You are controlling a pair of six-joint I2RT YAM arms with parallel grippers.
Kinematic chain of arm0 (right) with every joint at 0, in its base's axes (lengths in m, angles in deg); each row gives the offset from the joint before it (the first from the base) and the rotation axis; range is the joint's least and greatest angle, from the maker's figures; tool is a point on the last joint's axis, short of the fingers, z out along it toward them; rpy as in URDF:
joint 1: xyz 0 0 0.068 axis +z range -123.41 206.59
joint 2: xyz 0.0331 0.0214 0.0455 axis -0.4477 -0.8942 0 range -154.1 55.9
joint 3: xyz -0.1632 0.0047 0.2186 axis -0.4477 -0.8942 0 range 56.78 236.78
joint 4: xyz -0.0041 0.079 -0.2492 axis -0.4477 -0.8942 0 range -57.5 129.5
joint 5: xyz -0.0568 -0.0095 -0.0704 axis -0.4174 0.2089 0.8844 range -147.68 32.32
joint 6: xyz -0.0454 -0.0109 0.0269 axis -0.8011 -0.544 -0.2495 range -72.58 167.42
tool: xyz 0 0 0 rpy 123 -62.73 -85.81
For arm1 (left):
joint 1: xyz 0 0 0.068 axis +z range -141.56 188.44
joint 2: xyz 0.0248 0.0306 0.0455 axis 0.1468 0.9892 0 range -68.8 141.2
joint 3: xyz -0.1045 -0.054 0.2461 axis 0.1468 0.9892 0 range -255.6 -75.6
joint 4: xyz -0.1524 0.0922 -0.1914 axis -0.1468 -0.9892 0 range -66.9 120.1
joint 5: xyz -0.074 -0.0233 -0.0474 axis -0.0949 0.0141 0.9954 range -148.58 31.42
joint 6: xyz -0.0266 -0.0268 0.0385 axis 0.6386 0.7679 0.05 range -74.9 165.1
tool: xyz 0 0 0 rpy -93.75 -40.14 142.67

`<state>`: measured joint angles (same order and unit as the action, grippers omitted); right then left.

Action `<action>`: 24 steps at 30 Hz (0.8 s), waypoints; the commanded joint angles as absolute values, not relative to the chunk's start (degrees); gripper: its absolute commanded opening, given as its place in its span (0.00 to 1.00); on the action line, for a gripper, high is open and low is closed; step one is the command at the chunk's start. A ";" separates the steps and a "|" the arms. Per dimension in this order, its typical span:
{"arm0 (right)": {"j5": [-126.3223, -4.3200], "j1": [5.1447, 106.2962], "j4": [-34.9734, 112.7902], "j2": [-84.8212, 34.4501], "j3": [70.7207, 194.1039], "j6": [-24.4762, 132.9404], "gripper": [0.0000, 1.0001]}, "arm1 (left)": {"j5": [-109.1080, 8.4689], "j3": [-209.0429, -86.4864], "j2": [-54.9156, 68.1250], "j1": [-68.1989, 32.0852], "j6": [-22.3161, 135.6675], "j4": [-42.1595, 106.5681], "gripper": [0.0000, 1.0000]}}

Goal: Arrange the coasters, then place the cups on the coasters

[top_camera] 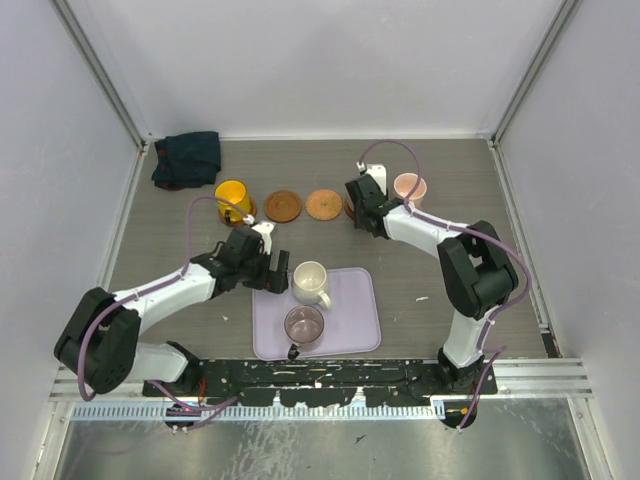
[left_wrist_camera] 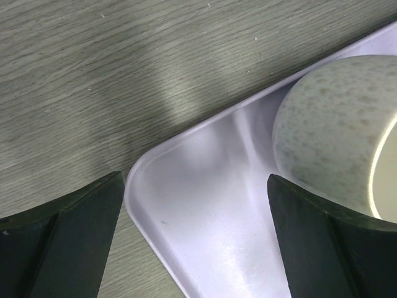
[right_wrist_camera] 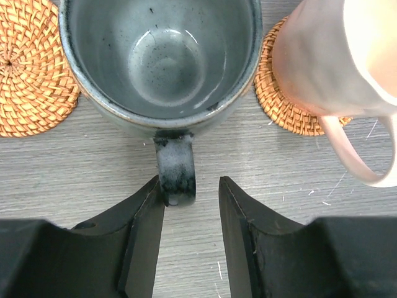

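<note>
Around the handle of the grey-green cup (right_wrist_camera: 164, 62), right pincer (right_wrist_camera: 191, 186) stands half-spread; left pincer (left_wrist_camera: 195, 186) gapes wide.

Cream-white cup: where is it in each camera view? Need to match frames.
Top external: cream-white cup sits near centre, on the far part of the lavender tray.
Left wrist: right side, speckled wall of the cup, just inside a tray corner.
Right wrist: not in it.
Shared landmark: the lavender tray, seen in the top external and left wrist views.
</note>
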<state>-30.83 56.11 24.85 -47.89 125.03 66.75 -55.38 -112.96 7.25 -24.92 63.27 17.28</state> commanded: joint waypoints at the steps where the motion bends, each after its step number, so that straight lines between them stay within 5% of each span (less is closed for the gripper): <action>1: -30.40 56.53 26.58 -43.40 123.85 67.78 0.46 | -56.22 -113.93 4.78 -24.78 63.15 17.78 1.00; 15: -29.72 61.46 26.07 -35.86 116.35 69.50 0.45 | -56.44 -113.49 2.60 -24.78 63.76 17.15 1.00; 24: -34.19 62.65 26.89 -32.26 109.92 71.84 0.21 | -55.84 -113.17 1.95 -24.78 64.61 17.37 1.00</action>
<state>-32.32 62.14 24.96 -33.90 111.28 70.09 -55.75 -112.96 3.27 -24.92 63.82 16.47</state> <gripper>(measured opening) 0.236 0.998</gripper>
